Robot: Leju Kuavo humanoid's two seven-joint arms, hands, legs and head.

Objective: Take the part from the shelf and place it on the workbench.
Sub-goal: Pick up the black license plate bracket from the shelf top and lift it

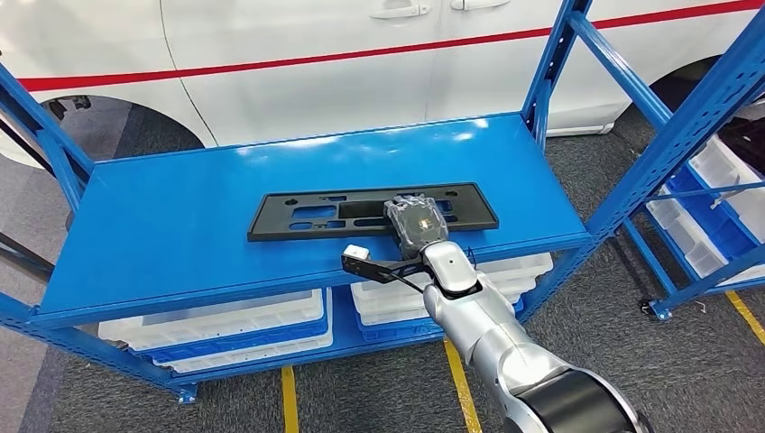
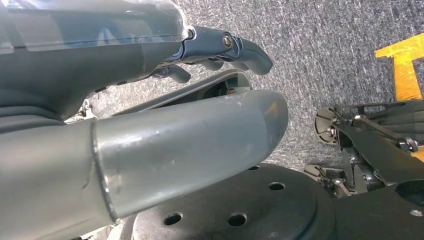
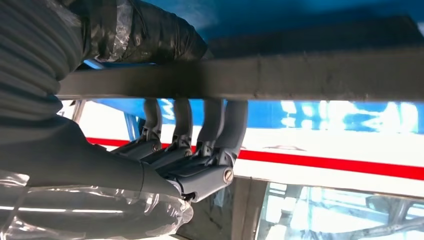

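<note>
The part [image 1: 316,216] is a long flat black plastic plate with cut-outs, lying lengthwise on the blue shelf board [image 1: 171,234]. My right hand [image 1: 417,224] lies on its right half, palm down. In the right wrist view the fingers [image 3: 212,120] hook over the part's edge [image 3: 325,75] and the thumb sits on the other side, so the hand grips the part. My left hand [image 2: 150,75] hangs over grey carpet with its fingers loosely apart and nothing in them.
Blue uprights [image 1: 555,63] frame the shelf at both ends. White and blue bins [image 1: 235,320] sit on the level below. A second rack with bins [image 1: 713,198] stands to the right. Behind the shelf is a white car [image 1: 361,63] with a red stripe. Yellow lines [image 1: 289,397] mark the floor.
</note>
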